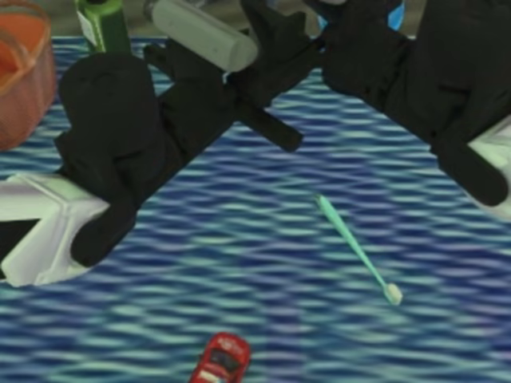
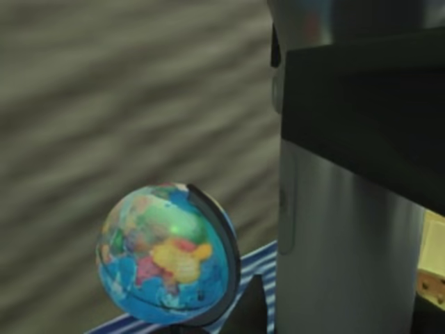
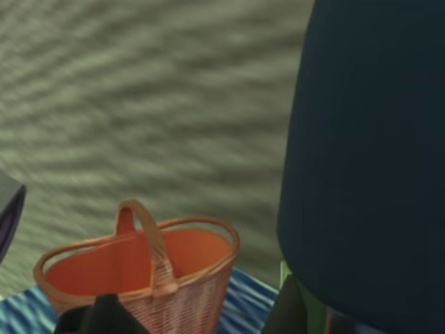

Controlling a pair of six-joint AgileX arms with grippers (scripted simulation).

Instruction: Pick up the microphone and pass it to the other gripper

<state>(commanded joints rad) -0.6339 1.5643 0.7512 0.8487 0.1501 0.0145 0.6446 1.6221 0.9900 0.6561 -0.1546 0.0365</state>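
Note:
The microphone stands in my left gripper, and in the left wrist view its grey handle [image 2: 348, 250] fills the gap between the two black fingers [image 2: 252, 309]. In the right wrist view its dark navy head [image 3: 368, 153] looms just beside my right gripper [image 3: 198, 313]. That gripper is open, and only the basket shows between its fingers. In the top view both arms meet at the table's far middle, the left gripper [image 1: 259, 72] tip to tip with the right gripper [image 1: 299, 36]. There the microphone is lost among the black parts.
A mint-green toothbrush [image 1: 357, 249] lies right of the middle and a red toy car [image 1: 221, 361] sits at the near edge. An orange wicker basket [image 1: 20, 72] and a green bottle [image 1: 102, 22] stand far left. A globe [image 2: 167, 254] stands far right.

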